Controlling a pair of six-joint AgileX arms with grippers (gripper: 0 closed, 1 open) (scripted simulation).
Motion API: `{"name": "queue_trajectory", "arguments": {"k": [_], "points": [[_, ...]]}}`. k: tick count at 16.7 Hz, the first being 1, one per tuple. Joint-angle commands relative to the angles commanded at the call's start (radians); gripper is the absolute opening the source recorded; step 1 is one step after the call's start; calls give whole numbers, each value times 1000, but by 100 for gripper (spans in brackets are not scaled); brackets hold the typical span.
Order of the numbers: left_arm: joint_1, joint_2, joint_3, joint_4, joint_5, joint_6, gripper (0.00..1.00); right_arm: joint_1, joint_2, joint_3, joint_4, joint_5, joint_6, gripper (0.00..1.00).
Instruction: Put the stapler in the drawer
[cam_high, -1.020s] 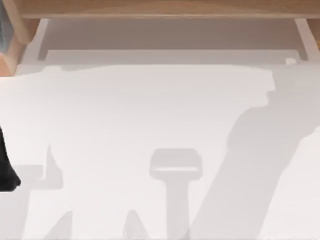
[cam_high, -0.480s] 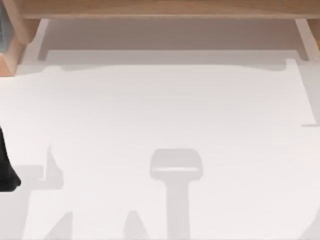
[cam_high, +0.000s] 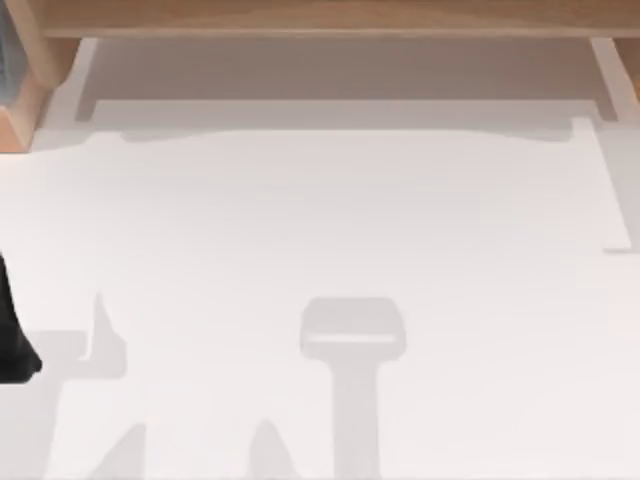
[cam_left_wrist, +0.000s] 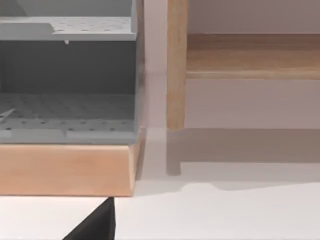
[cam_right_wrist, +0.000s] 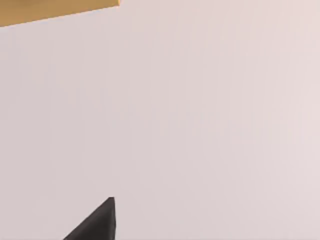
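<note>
Left arm (cam_high: 12, 335): dark, at the left edge of the table (cam_high: 320, 220). Left pincer (cam_left_wrist: 95, 226): low before a wooden unit (cam_left_wrist: 67, 170) with grey perforated trays (how wide it stands cannot be told). Right side: the broad arm-shadow of a second ago is gone, so the right arm is judged withdrawn. Right pincer (cam_right_wrist: 95, 222): above the table, width cannot be told. Stapler: place and look hidden, so delivery is unconfirmed.

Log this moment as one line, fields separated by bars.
left hand: facing grey cabinet on wooden base | right hand: above white table, near wooden edge
</note>
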Motion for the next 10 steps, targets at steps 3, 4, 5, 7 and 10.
{"name": "queue_trajectory", "arguments": {"k": [3,4,5,7,10], "points": [[0,0,0,0,0,0,100,-1,16,-209,282,-84,-64,100],[0,0,0,0,0,0,100,8,22,-270,368,-112,-78,100],[0,0,0,0,0,0,100,21,28,-324,447,-140,-88,100],[0,0,0,0,0,0,100,55,40,-417,589,-192,-99,100],[0,0,0,0,0,0,100,110,54,-508,742,-252,-99,100]]}}
